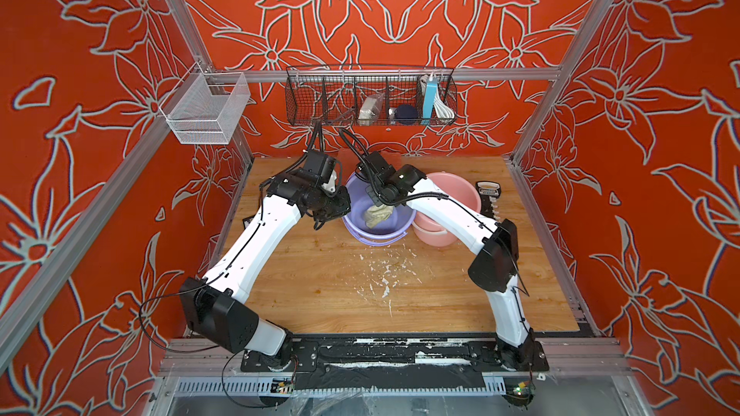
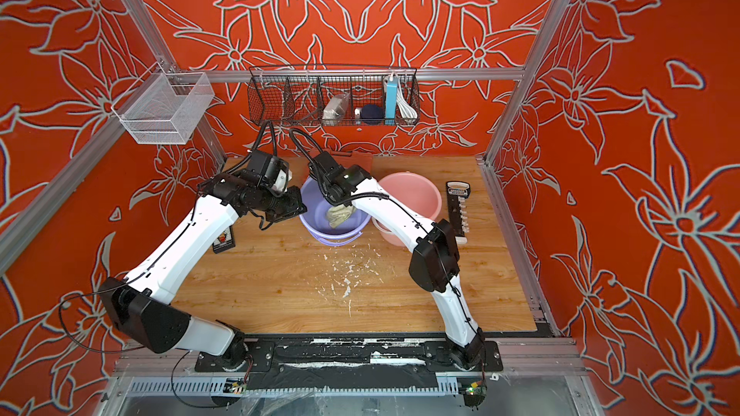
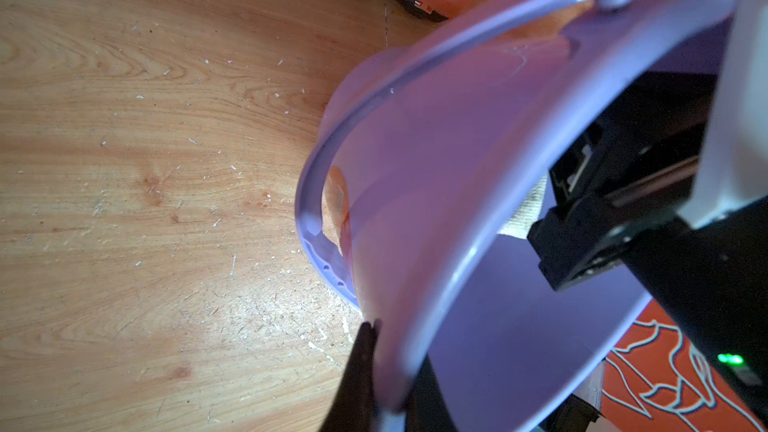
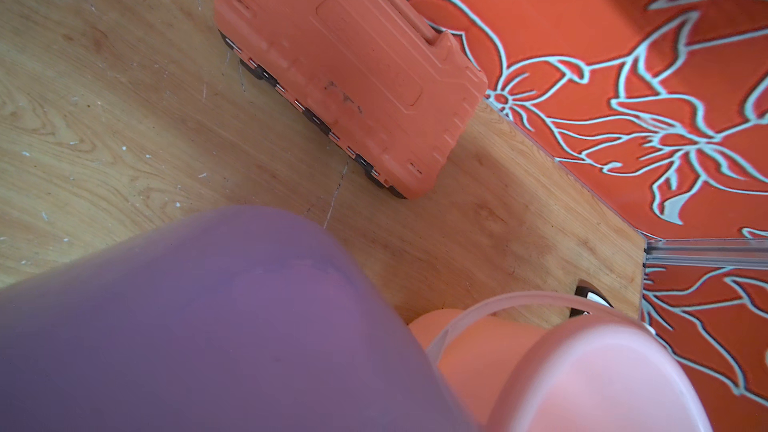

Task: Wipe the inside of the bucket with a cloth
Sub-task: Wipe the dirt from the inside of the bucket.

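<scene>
Left jaws: narrow, pinched on rim of the purple bucket (image 3: 436, 151). One finger (image 3: 357, 371) is outside the wall, the other inside. Bucket (image 1: 376, 238) (image 2: 340, 236) is on the wood table (image 1: 320, 294), handle folded down vs the outer wall. Can't tell if its base lies flat.

Right jaws: down inside the bucket, closed on the cloth (image 1: 376, 216) (image 2: 338, 216). Cloth is bunched, cream w/ grey stains, and hangs just under right jaws, across the bucket from left jaws. It's low against the inner wall; can't tell if it touches the floor. Left wrist view shows a strip of cloth (image 3: 525, 209) past the rim, next to the black body of right jaws.

Right wrist view: jaws not in shot, of the purple bucket only the outer wall (image 4: 208, 326).

Pink bucket (image 1: 460, 188) (image 4: 582, 367) is just beside the purple one, on the side away from left jaws; contact unclear. Orange case (image 4: 345, 64) lies flat on table beyond both jaws, by back wall. White flecks (image 1: 384, 282) on table, robot-base side of the jaws. Wire basket (image 1: 372, 98) hangs on back wall, above and beyond the jaws.
</scene>
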You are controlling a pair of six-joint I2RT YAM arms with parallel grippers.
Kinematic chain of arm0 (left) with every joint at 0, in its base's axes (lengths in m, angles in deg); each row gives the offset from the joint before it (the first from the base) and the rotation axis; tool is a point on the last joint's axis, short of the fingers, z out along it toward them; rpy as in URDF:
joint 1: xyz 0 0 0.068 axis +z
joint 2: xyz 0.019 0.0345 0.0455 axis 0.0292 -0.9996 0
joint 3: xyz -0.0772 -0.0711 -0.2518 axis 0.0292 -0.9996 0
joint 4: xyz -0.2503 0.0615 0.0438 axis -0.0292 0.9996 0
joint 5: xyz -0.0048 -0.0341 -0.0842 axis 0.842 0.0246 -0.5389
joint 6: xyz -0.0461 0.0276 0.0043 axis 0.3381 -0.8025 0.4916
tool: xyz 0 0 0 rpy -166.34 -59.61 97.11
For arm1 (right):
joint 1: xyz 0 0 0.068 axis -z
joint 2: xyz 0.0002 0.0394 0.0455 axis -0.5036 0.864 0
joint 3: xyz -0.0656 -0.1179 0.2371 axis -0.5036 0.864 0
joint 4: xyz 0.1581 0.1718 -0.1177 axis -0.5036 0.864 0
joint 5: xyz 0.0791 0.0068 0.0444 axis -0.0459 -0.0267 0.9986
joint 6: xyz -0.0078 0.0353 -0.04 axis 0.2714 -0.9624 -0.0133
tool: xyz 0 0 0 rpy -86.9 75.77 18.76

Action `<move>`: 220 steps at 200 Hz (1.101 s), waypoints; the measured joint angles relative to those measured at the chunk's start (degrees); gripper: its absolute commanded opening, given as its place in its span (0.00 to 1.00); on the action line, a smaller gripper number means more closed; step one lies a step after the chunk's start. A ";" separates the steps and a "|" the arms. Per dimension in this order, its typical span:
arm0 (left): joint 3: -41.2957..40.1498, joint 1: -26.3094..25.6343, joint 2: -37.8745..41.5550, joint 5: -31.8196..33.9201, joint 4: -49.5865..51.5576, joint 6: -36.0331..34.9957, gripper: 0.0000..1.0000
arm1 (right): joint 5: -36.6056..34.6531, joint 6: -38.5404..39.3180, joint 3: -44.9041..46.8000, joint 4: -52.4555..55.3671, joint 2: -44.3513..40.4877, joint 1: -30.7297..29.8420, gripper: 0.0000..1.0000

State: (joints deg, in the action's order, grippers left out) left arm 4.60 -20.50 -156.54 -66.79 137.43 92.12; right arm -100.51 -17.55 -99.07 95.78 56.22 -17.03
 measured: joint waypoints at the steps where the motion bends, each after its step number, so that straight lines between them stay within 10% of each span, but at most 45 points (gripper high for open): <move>1: 0.02 0.00 -0.04 -0.04 0.02 -0.02 0.00 | 0.04 0.02 0.20 -0.07 -0.15 0.04 0.00; 47: 0.61 0.61 -2.19 0.48 1.16 0.70 0.00 | 5.86 1.77 4.94 1.66 -4.20 1.42 0.00; 166: 1.60 2.27 -2.75 3.52 3.48 2.01 0.00 | 49.94 5.14 10.54 0.33 -5.16 -1.60 0.00; 220: 2.67 2.27 -2.73 5.86 4.26 1.79 0.00 | 34.91 0.24 9.03 3.69 -4.59 -1.01 0.00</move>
State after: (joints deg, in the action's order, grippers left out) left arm 7.27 -18.23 -159.28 -60.93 141.69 93.91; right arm -65.61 -17.31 -90.04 99.47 51.63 -18.04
